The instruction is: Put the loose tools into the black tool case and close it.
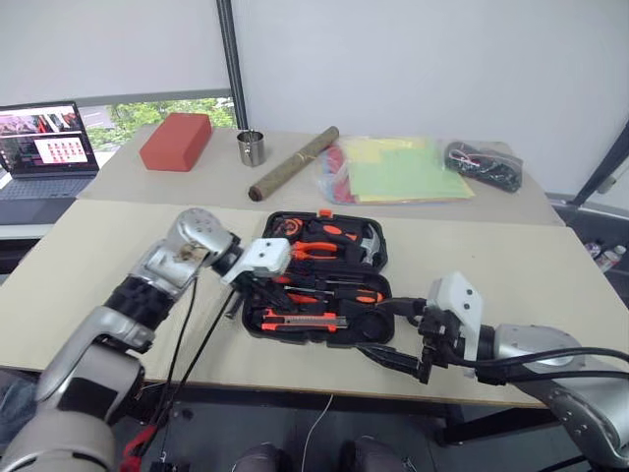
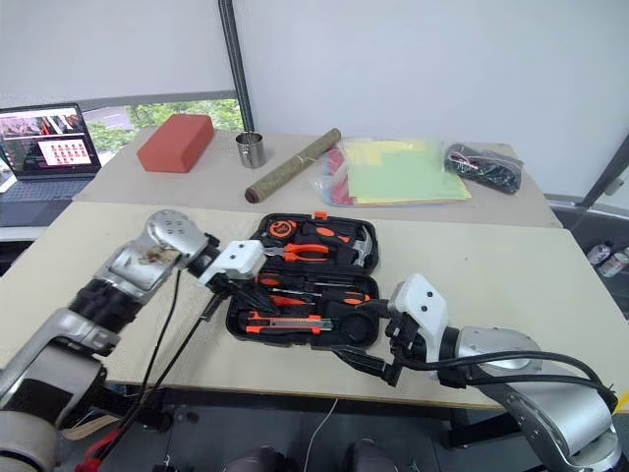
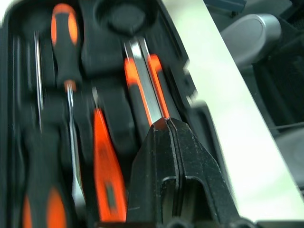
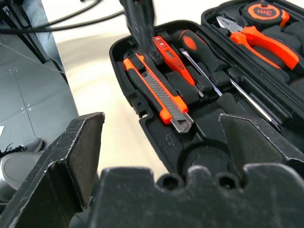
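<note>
Fingers pressed together on nothing, your left gripper (image 3: pixel 167 124) hangs just over the orange-black utility knife (image 4: pixel 159 92), which already lies in its slot along the near row of the flat black moulded plastic tool case (image 1: pixel 378 258). Your right gripper (image 1: pixel 421 339) waits at the case's four o'clock corner with its black fingers (image 4: pixel 71 156) spread wide, holding nothing.

Beside the knife sit the slim red screwdriver (image 3: pixel 105 166) and an orange-and-black-handled screwdriver (image 3: pixel 66 47). I see no loose tool on the pale wooden table (image 1: pixel 98 256), so you look to be at the end of loading, with closing next. The tape measure is seated.

For that, lift the left gripper clear toward nine o'clock, then get a finger behind the far half at twelve o'clock and fold it toward you.

Mind the near table edge at six o'clock: the case sits close to it. Open table lies at three and nine o'clock. Farther off at twelve are a steel cup (image 1: pixel 252 147) and a brown cardboard tube (image 1: pixel 293 162), close together.
</note>
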`<state>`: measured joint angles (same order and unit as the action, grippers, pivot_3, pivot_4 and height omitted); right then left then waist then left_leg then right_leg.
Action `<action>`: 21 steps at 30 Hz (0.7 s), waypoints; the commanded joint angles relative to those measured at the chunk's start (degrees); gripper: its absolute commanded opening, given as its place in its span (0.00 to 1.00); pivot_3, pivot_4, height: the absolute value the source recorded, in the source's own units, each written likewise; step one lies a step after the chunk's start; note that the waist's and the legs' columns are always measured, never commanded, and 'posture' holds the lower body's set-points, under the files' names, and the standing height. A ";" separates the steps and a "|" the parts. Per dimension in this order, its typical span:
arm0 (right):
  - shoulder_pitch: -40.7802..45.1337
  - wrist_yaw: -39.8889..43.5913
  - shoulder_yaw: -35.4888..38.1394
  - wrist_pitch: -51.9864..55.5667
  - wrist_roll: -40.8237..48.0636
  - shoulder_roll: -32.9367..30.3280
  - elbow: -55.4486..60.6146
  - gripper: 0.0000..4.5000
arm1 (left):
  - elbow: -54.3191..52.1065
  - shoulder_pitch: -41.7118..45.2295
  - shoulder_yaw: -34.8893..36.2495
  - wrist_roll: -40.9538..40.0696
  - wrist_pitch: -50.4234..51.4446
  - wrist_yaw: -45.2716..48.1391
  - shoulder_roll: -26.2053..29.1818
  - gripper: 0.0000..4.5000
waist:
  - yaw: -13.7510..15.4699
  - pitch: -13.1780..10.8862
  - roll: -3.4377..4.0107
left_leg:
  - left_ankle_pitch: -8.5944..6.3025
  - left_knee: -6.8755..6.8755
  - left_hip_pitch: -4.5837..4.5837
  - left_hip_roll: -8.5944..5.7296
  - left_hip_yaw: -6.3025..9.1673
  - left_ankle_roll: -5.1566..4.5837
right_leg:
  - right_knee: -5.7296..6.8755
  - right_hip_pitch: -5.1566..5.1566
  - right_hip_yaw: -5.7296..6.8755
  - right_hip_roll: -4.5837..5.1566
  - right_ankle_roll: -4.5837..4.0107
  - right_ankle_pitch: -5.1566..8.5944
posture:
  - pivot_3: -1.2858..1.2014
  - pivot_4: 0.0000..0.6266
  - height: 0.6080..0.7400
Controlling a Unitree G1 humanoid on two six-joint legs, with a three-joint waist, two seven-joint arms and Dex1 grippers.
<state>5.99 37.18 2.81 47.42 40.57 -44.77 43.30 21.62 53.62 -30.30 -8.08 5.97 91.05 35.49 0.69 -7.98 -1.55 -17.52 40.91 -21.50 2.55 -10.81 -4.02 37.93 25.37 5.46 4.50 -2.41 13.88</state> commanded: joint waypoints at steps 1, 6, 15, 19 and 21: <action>0.44 -0.20 0.89 -1.39 -0.05 0.18 1.10 1.00 | 3.89 0.52 -1.97 7.28 -7.01 -2.93 -1.99 0.01 | -0.24 0.00 0.00 | 0.00 0.00 0.00 0.01 0.02 0.00 | 0.00 0.01 0.00 -0.02 0.00 0.00 | 0.52 0.24 0.97; -0.61 -0.55 1.36 -1.28 0.10 0.10 1.75 1.00 | 6.43 -0.99 -3.54 12.56 -11.12 -4.74 -4.20 0.01 | -0.15 0.00 0.00 | 0.00 -0.02 0.13 0.04 0.09 0.01 | 0.02 -0.10 -0.03 0.00 -0.01 0.00 | 0.52 0.24 0.97; -2.71 -0.89 4.19 -0.76 1.33 -0.93 2.41 1.00 | 5.24 -3.14 0.35 9.60 -9.47 -2.18 -4.08 0.01 | -0.18 0.07 0.01 | -0.02 0.00 0.30 0.06 0.24 -0.04 | 0.04 -0.29 -0.04 0.37 0.17 0.09 | 0.52 0.24 0.97; -4.52 1.13 7.34 -0.75 0.74 -3.99 0.79 1.00 | 3.61 -2.33 6.18 3.84 -5.48 -0.44 -3.08 0.06 | -0.25 0.04 -0.01 | -0.02 -0.01 0.18 0.05 0.25 -0.04 | 0.03 -0.19 -0.02 0.33 0.14 0.08 | 0.52 0.24 0.97; -5.46 2.64 8.94 -0.90 -0.04 -6.07 -1.28 1.00 | 1.84 -2.03 8.42 -0.72 -2.20 1.06 -1.63 0.16 | -0.26 0.02 -0.02 | -0.02 -0.01 0.04 0.05 0.26 -0.04 | 0.02 -0.08 0.03 0.12 0.11 0.06 | 0.52 0.24 0.97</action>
<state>1.01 38.21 8.46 47.44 41.18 -49.16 42.95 26.12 50.62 -25.56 -3.72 0.74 90.64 32.18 0.43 -7.96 -1.57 -17.54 40.91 -21.48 2.61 -10.56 -4.06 37.92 25.31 5.48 4.57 -2.33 13.92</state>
